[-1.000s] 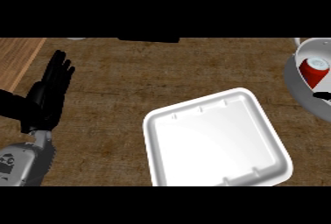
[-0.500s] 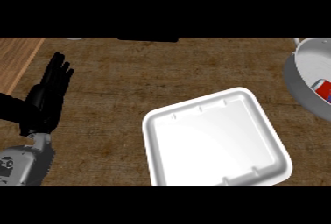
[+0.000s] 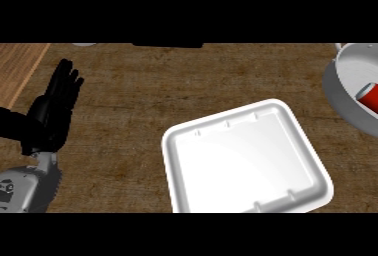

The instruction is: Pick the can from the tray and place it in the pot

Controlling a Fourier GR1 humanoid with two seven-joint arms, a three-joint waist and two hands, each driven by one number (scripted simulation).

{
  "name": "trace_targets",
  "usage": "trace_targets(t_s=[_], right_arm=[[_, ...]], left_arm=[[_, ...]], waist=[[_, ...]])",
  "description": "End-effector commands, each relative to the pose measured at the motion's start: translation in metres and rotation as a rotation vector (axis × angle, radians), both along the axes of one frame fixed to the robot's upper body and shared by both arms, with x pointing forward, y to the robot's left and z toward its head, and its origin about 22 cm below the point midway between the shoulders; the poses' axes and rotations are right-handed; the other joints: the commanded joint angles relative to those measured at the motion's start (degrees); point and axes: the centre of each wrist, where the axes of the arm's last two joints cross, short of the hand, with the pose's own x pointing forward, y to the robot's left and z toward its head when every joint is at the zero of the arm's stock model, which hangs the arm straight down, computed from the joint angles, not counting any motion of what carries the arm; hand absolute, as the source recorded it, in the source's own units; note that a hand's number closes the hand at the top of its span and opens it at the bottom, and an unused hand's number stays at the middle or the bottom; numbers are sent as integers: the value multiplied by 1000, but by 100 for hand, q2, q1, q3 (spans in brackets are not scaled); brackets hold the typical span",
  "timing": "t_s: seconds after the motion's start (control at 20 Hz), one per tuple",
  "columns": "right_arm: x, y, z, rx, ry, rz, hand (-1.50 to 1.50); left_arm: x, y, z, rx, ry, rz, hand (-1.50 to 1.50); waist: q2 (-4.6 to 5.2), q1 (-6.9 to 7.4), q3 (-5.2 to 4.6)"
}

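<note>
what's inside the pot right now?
A red can sits inside the pot. Only part of both shows. The rest runs past the view's right edge, so whatever else may be inside cannot be seen.

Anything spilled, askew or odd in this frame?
Nothing stands out. The can is inside the pot at the right edge, partly cut off by the view, so its pose is unclear. The tray lies flat on the counter, turned at an angle. The left hand rests open at the left.
</note>
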Motion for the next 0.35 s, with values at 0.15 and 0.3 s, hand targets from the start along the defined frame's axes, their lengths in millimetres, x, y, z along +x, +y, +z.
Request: trace_targets(t_s=[0.15,0.3], right_arm=[[-20,-10,-10,13,-24,82,-150],[-26,-19,6,17,-27,48,-150]], left_arm=[[3,5,7,-7,-16,5,0],[-8,0,-8,-10,8,-2,0]], waist=[[5,-26,16],[8,65,19]])
